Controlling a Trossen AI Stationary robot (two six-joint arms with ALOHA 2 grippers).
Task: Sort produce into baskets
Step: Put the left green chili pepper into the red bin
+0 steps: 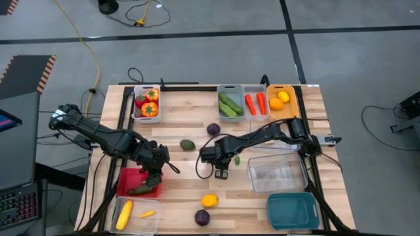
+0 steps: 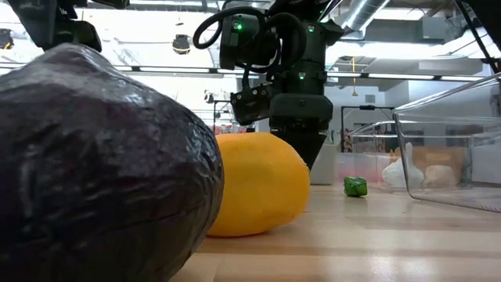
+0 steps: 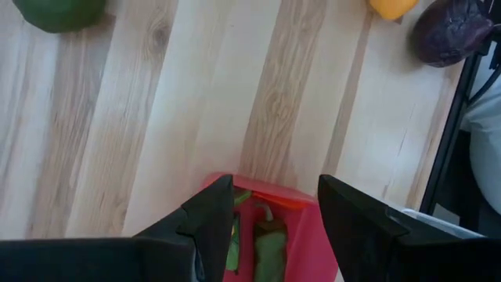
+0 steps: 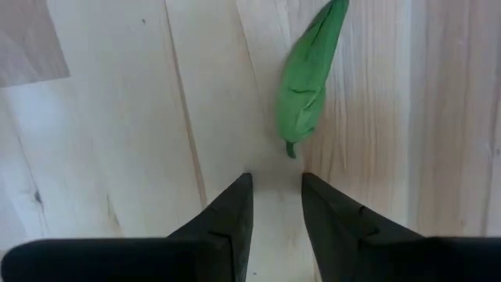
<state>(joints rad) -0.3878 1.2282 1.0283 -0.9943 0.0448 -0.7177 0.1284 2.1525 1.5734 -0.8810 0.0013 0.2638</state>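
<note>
The wooden table (image 1: 197,111) stood on a grey floor (image 1: 341,16) crossed by dark tape lines. A yellow cable (image 1: 92,52) trailed over the floor toward the table, and a hazard-striped mat (image 1: 29,71) lay off to one side. Across the table, bright ceiling lights (image 2: 156,35) and silver ductwork (image 2: 364,12) showed overhead.

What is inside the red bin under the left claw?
The red bin holds a dark green vegetable by its near edge. The left claw covers the bin's right corner, hiding anything there.
</note>
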